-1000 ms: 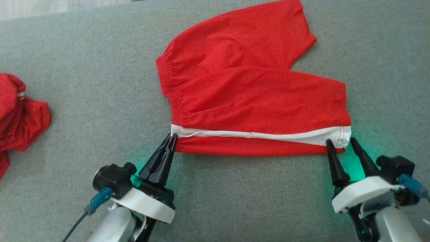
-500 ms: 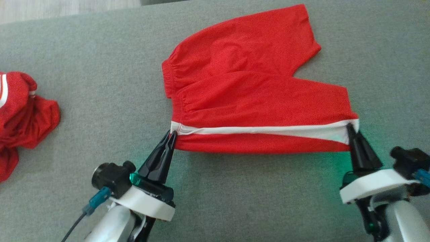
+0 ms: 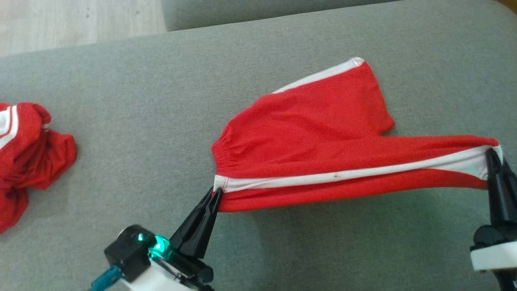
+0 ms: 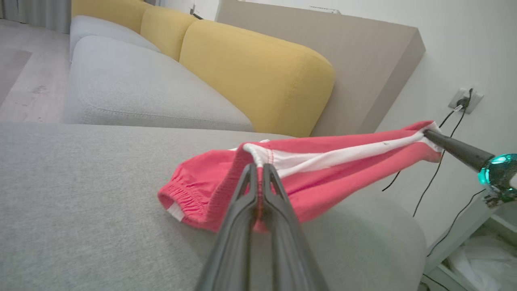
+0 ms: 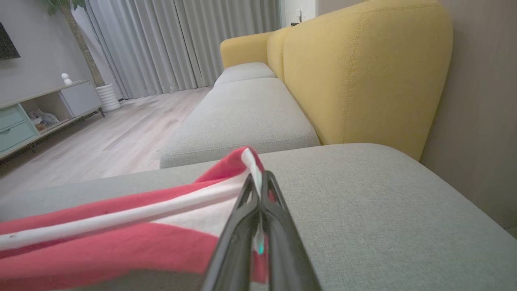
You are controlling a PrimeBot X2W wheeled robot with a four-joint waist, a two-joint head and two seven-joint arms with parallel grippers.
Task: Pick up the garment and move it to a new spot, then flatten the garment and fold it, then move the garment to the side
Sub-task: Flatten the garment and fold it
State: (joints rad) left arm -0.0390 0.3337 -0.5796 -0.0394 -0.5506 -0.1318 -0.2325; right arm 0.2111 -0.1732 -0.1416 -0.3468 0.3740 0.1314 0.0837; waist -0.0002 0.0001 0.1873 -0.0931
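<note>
The left gripper point(image 3: 216, 194) is clamped tight on the waistband corner of the shorts point(image 3: 319, 133), where the white side stripe ends. The right gripper point(image 3: 493, 155) is pinched closed on the hem end of the same stripe. Between them the near edge of the shorts hangs stretched and raised off the grey seat point(image 3: 121, 121), with a shadow under it, while the far leg rests on the seat. The head view takes in a crumpled red garment point(image 3: 28, 161) at the seat's left side and a strip of wood floor point(image 3: 80, 20). The left wrist view adds the yellow backrest point(image 4: 258, 76) and a wall socket point(image 4: 464, 99) with cables; there the waistband's gathered end touches the seat. The right wrist view shows curtains point(image 5: 181, 44) and a low cabinet point(image 5: 44, 109).
</note>
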